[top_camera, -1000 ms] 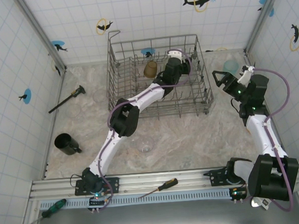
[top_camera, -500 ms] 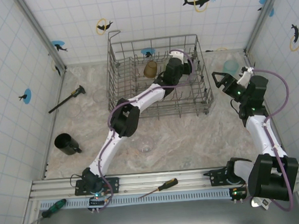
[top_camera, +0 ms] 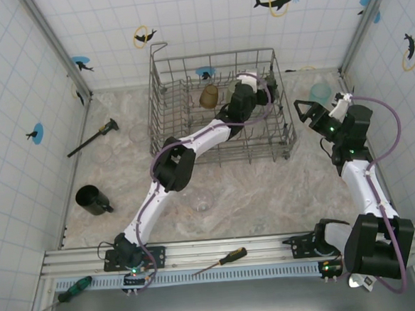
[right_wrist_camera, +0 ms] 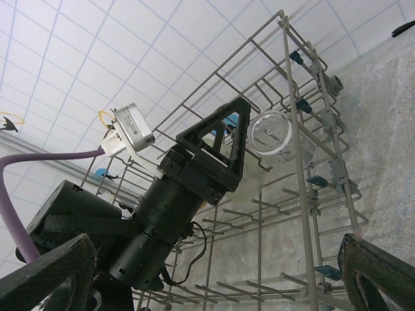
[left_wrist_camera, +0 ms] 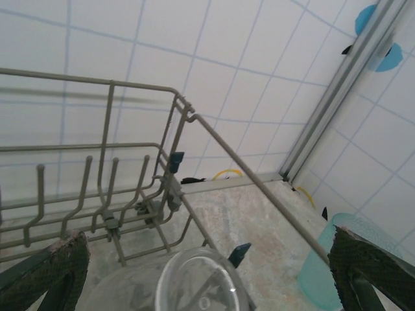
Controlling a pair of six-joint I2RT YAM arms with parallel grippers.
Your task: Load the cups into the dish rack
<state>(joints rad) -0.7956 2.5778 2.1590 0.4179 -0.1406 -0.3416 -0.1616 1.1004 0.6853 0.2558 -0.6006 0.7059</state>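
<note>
Dark mug [top_camera: 91, 199]: stands on the worktop [top_camera: 267, 187] at the far left, well apart from the dish rack; not yet loaded
Loose clear cup [top_camera: 202, 201]: faint on the worktop in front of the rack, beside the left arm's elbow; not yet loaded
Dish rack [top_camera: 211, 55]: at the back centre of the worktop; rows of upright tines inside
Amber cup [top_camera: 208, 96]: already in the rack, among the tines toward the back
Left hand [left_wrist_camera: 209, 269]: reached into the back right part of the rack; fingers spread wide apart, gripping nothing
Racked clear cup [left_wrist_camera: 201, 288]: low in the rack between those spread fingers, near the right wall; it appears to touch neither finger; whether it sits mouth up or down I cannot tell
Light blue cup [top_camera: 320, 91]: on the worktop just outside the rack's right wall, near the back corner
Right hand [right_wrist_camera: 211, 275]: beside the rack's right side, facing it; fingers wide apart and empty
Step in hand: the clear cup looks set down and let go; this cup's loading seems all but finished
Next move: the left hand should rise straight out, clear of tines, wall and all the racked cups; the light blue cup lies nearest the right hand, which would need to turn toward it and straddle it before closing
</note>
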